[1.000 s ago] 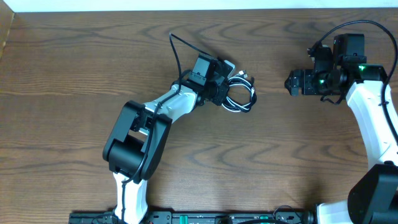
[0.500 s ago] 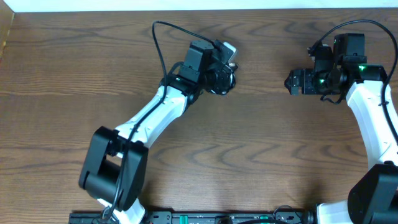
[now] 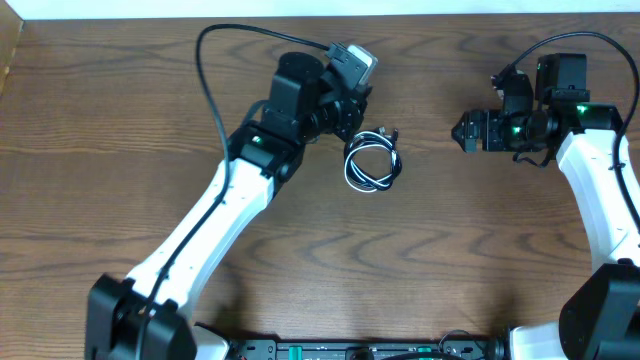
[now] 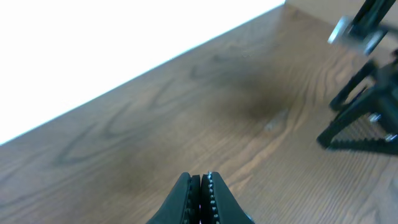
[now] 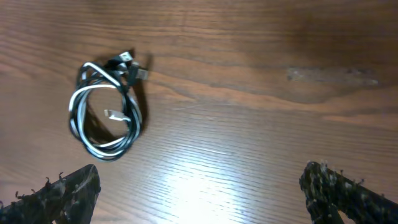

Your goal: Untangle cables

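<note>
The black and white cables lie coiled together in one small loop on the wooden table, plug ends at the top right of the coil. They also show in the right wrist view. My left gripper hangs just beyond the coil's far-left side, apart from it. In the left wrist view its jaws are shut with nothing between them. My right gripper is open and empty, to the right of the coil; its fingers are spread wide.
The far table edge meets a white wall. The right arm's gripper shows blurred at the right of the left wrist view. A thick black robot wire arcs above the left arm.
My left gripper has pulled up from the coil. The coil, covered by the gripper before, now lies free on the table. The right arm has barely moved.
</note>
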`<state>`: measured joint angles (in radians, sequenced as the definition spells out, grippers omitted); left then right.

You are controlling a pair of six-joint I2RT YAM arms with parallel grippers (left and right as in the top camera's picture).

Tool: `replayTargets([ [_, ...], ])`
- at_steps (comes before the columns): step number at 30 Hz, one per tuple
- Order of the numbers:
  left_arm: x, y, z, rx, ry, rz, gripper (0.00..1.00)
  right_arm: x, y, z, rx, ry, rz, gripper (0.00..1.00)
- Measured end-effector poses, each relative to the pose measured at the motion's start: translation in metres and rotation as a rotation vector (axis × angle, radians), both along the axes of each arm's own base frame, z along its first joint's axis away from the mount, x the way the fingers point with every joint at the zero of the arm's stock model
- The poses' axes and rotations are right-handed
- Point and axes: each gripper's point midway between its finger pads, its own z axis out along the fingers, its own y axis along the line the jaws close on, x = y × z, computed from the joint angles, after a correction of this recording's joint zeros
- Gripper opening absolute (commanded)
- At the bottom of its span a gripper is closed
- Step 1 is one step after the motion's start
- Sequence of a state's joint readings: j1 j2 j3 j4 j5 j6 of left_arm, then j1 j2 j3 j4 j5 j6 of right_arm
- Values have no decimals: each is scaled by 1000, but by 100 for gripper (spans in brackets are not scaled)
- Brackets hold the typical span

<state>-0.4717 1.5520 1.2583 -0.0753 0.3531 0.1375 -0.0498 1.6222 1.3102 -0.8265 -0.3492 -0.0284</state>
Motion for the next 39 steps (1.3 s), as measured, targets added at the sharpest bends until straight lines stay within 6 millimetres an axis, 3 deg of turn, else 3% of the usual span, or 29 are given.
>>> replayTargets([
  [3,-5,6,8,4,-4,20,8,-1,4,1,20,1,9,99],
  [6,-10,11,-1,29,38,30,9,-2,6,2,32,3,15,99],
  [7,-11,12,-5,38,52,33,17,-2,7,2,36,2,17,97],
  [9,-12,14,-11,55,70,38,44,0,9,3,41,-7,24,94],
  [14,-10,19,-15,74,79,69,70,1,27,-9,50,-28,67,92],
  [19,-10,25,-21,103,98,95,73,-6,57,-35,57,-47,141,92],
  [24,-10,32,-28,135,114,129,78,-16,84,-47,52,-46,201,92],
  [30,-13,38,-49,185,176,143,78,-15,79,-51,10,-31,143,92],
  [39,-7,34,-121,272,325,133,78,-13,70,-54,-26,-21,95,93],
])
